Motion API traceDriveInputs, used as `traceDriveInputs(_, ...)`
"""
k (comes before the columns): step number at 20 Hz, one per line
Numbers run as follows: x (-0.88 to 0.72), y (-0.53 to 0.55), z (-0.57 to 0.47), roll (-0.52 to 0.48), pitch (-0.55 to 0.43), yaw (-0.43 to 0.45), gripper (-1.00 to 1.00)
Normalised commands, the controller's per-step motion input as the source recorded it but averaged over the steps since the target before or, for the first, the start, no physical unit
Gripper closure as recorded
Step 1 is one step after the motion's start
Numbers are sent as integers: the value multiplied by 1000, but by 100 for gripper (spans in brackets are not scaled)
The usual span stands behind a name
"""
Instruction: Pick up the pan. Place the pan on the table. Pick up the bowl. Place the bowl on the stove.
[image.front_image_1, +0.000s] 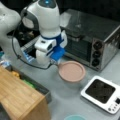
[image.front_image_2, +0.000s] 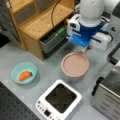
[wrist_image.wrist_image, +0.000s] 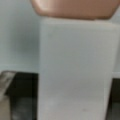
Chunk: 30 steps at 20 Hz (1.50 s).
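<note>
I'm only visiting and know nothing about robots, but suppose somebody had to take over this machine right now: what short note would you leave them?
Pincer: at the white handle of the shallow dusty-pink pan; whether it grips cannot be seen.
Pan: off the cooktop, over the matte grey table, between the steel toaster oven and the wooden shelf unit; I cannot tell if it rests there.
White square cooktop with black glass: bare.
Light-teal bowl: on the table, holding an orange carrot-like thing.
Done: pan lifted off.
Left: bowl onto the cooktop.
</note>
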Motion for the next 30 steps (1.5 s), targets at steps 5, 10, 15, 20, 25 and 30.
traceDriveInputs(5, -177, -82, -226, 102, -194, -48, 100)
traceDriveInputs(10, -150, -99, -263, 79, -190, -40, 100)
traceDriveInputs(15, -69, -71, -109, 63, -149, -22, 100)
traceDriveInputs(20, -22, -42, -52, 66, -153, 2, 100)
traceDriveInputs(25, -33, -37, -83, 75, -154, 12, 100)
traceDriveInputs(30, -49, -38, -82, 73, -137, 6, 100)
